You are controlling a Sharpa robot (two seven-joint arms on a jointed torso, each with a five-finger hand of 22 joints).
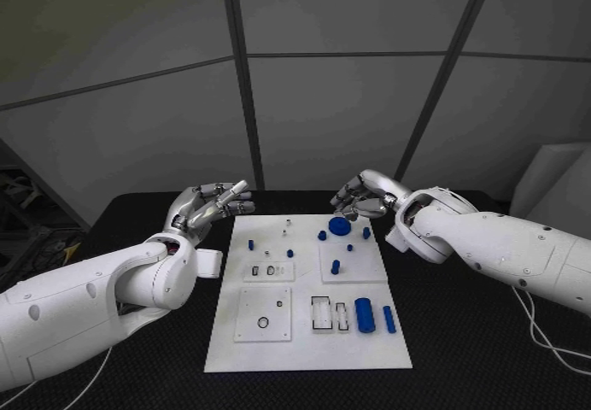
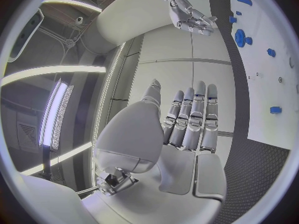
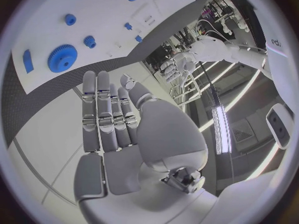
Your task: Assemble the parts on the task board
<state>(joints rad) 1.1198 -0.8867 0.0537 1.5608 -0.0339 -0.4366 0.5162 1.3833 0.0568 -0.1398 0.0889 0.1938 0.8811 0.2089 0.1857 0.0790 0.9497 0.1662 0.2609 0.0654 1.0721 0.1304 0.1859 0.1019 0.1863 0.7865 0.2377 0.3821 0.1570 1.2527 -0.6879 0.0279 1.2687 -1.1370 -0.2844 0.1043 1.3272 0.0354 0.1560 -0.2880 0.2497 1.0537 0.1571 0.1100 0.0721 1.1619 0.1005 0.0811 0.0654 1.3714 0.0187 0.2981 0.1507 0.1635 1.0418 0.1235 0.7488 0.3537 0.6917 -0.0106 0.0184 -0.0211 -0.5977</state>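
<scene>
The white task board [image 1: 308, 342] lies in the middle of the black table. Blue parts sit on it: a large gear [image 1: 339, 225] near the far edge, small pegs [image 1: 269, 253] on the left half, and a thick cylinder [image 1: 365, 313] beside a slim bar [image 1: 389, 319] near the front right. My left hand [image 1: 212, 207] hovers off the board's far left corner, fingers straight and empty, as the left wrist view confirms for the left hand [image 2: 187, 129]. My right hand [image 1: 364, 196] hangs just beyond the far edge near the gear, and the right hand [image 3: 112, 119] shows extended fingers holding nothing.
Black table surface [image 1: 468, 342] surrounds the board on every side. A white raised block with a ring [image 1: 264, 314] and slotted blocks [image 1: 323, 314] stand on the board's front half. A grey panelled wall rises behind the table.
</scene>
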